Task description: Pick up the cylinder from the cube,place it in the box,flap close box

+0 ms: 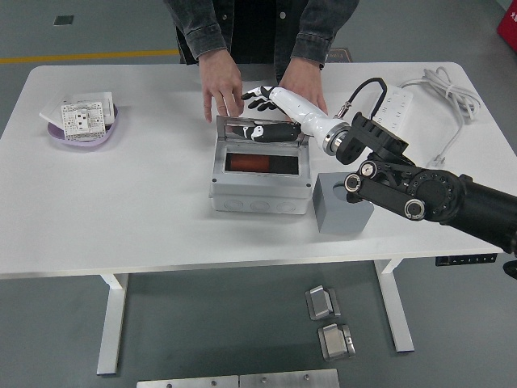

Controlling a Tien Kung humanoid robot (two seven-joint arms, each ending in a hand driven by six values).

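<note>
The box (260, 174) sits just below the right hand (266, 113), cylinder (257, 162) inside; the cube (341, 206) lies to the hand's lower right.

There is only one view. The camera sits high up on the robot's side and looks forward and down. It is far enough back to take in the whole white bench (161, 218), with its near edge low in the picture and the grey floor (48, 339) under it. At the top stands a person (258, 28), cut off at the chest. The right arm (436, 194) comes in from the right edge.
</note>
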